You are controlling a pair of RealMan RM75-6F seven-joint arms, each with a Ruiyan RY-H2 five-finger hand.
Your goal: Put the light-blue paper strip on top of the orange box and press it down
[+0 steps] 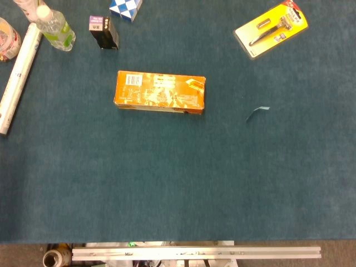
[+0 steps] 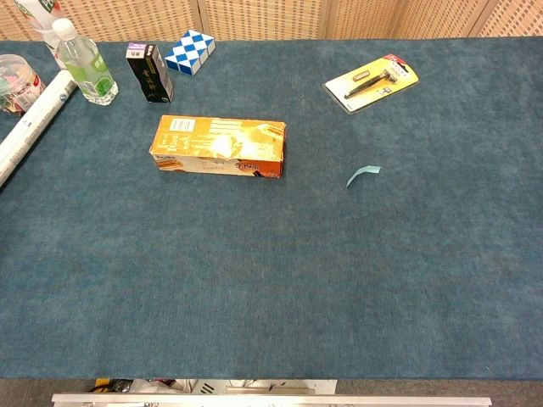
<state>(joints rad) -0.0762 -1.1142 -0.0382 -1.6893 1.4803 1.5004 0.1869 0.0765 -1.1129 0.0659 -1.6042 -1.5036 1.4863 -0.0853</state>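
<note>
An orange box lies flat on the blue cloth, left of the middle. To its right, apart from it, a small curled light-blue paper strip rests on the cloth. Neither view shows either of my hands.
A yellow razor pack lies at the back right. At the back left are a small black box, a blue-white cube, a water bottle and a white roll. A metal rail runs along the near table edge.
</note>
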